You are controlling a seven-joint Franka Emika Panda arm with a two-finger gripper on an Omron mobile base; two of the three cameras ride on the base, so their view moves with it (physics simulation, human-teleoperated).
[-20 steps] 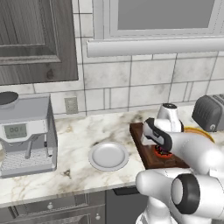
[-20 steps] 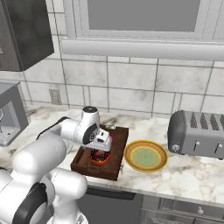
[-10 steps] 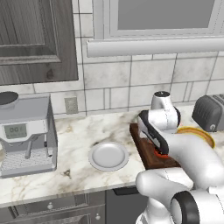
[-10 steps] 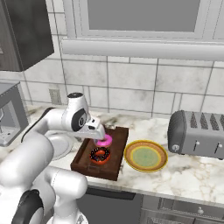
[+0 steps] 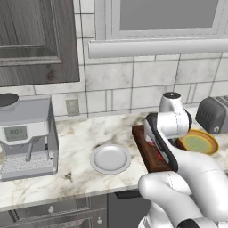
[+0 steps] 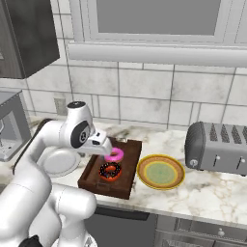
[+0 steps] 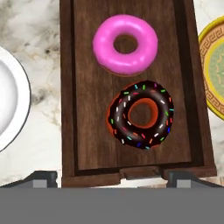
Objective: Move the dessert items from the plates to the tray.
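Both doughnuts lie inside the dark wooden tray (image 7: 85, 113), the pink-iced doughnut (image 7: 125, 43) at its far end and the dark brown sprinkled doughnut (image 7: 141, 114) nearer the handle. My gripper (image 7: 113, 179) hovers above the tray's near end, open, holding nothing. The light-grey plate (image 7: 8, 109) lies bare to the left of the tray. To its right is the yellow-rimmed plate (image 7: 214, 70), also bare. From the right base view, the pink doughnut (image 6: 114, 155) and dark doughnut (image 6: 110, 171) sit on the tray (image 6: 126, 173) beneath my hand.
A grey toaster (image 6: 217, 147) stands at the right by the yellow-rimmed plate (image 6: 160, 171). A coffee machine (image 5: 24, 133) occupies the counter's left end, left of the grey plate (image 5: 110, 158). My arm covers much of the tray (image 5: 143, 149) in the left base view.
My hand has risen from low over the tray and drawn back to the left. Both doughnuts stay on the tray.
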